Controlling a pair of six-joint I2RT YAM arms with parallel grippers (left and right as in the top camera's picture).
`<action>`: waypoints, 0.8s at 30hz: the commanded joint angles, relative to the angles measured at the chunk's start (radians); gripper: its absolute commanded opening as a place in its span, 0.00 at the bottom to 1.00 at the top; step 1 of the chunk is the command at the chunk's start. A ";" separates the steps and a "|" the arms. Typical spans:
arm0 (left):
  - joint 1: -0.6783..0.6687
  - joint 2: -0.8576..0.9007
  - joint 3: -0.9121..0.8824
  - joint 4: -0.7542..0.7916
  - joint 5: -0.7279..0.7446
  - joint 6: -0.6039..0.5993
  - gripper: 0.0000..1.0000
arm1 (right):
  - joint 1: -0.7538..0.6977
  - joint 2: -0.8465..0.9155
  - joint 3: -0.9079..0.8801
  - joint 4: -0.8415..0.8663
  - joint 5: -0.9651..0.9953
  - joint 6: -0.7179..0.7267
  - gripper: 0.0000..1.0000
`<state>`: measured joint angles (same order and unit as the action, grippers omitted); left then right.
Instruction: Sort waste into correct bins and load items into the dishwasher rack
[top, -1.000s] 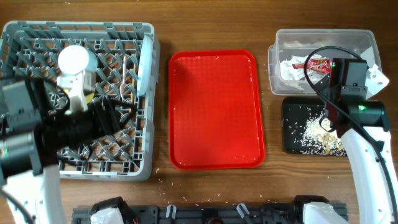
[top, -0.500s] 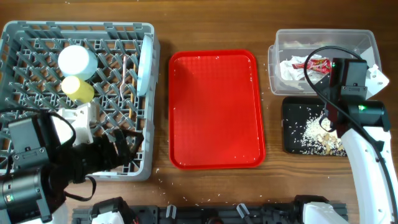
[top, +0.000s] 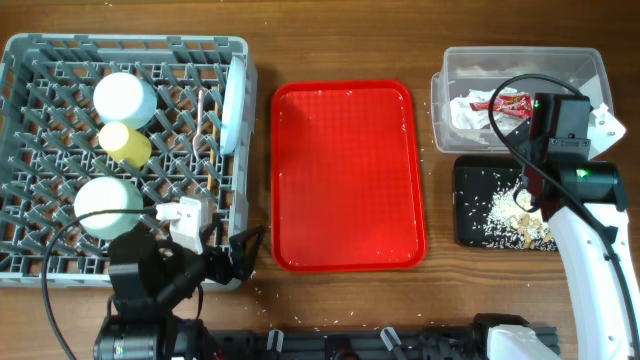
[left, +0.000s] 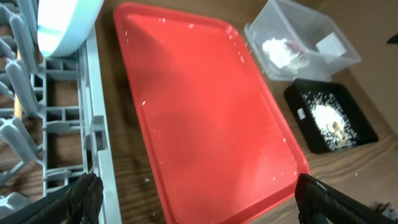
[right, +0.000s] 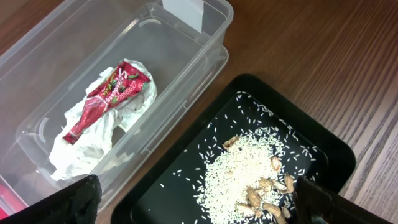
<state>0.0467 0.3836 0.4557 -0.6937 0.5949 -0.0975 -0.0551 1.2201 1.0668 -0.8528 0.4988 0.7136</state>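
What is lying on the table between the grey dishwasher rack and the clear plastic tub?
The red tray lies flat between the grey rack and the clear tub, touching neither. The overhead view shows this best.

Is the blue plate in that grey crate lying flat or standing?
Standing on edge: overhead, the plate shows as a narrow sliver at the right of the rack.

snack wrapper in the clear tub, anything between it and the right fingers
Nothing visible does. The snack wrapper lies on top of the napkin in the open clear tub, with no lid over it, and the right fingers are open and face it with nothing in between.
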 joint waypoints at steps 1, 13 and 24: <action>-0.006 -0.058 -0.029 0.021 -0.106 -0.144 1.00 | -0.002 0.001 0.002 0.000 0.017 -0.006 1.00; -0.084 -0.320 -0.400 0.610 -0.320 -0.338 1.00 | -0.002 0.001 0.002 0.000 0.017 -0.006 1.00; -0.083 -0.381 -0.450 0.623 -0.499 -0.375 1.00 | -0.002 0.001 0.002 0.000 0.017 -0.006 1.00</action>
<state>-0.0319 0.0143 0.0143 -0.0433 0.1726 -0.4629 -0.0551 1.2201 1.0668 -0.8528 0.4988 0.7136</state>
